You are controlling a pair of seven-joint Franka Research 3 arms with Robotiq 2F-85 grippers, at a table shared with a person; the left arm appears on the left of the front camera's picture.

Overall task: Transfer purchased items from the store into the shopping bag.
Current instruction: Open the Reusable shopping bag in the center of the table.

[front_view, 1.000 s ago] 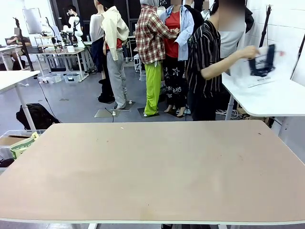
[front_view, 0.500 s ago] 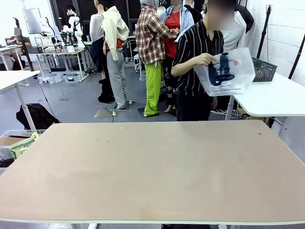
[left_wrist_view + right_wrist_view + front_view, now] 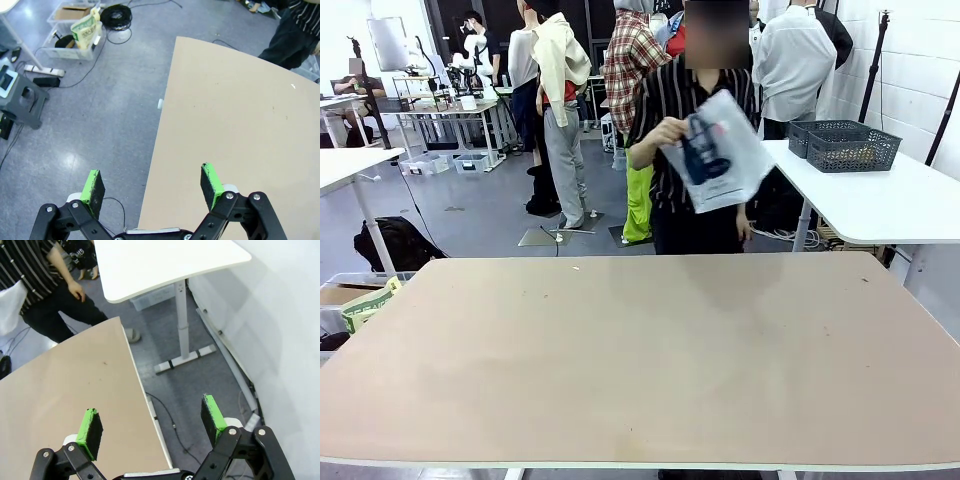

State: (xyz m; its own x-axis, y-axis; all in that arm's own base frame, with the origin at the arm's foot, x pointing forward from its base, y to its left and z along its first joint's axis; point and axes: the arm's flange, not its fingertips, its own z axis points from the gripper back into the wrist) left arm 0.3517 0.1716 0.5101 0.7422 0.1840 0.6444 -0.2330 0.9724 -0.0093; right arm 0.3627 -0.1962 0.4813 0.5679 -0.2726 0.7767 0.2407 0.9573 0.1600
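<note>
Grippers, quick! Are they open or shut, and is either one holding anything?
Left gripper: open, holding nothing.
Right gripper: open, holding nothing.

Shopping bag (image 3: 720,150), far side: motion-blurred, dark print unreadable, contents impossible to tell. Person (image 3: 660,95): legs hidden behind far edge of surface (image 3: 640,360). Mesh basket (image 3: 850,148) on white surface (image 3: 890,205), far right: contents too small to identify. Right wrist view: bag cut by picture's left edge. Left wrist view: person cut by top right corner.
</note>
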